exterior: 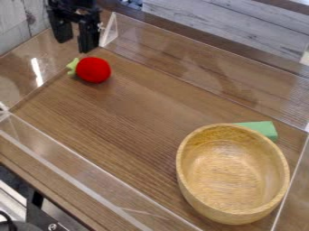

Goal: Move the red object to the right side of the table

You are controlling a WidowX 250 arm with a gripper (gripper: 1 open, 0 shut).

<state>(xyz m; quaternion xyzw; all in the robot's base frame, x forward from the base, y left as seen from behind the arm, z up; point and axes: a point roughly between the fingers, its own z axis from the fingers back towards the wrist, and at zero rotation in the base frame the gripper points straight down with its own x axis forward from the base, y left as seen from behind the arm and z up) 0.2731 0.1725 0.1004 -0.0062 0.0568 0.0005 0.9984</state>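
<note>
The red object [93,69], a small round red toy fruit with a green leafy stem on its left, lies on the dark wood-grain table [145,117] at the far left. My gripper [72,38] hangs pointing down just behind and slightly left of it, above the tabletop. Its two dark fingers stand apart with nothing between them, so it is open and clear of the fruit.
A round light wooden bowl [233,171] sits at the near right, with a flat green piece [258,129] behind its far rim. Clear acrylic walls [72,176] edge the table, and a clear folded stand [107,32] is at the back left.
</note>
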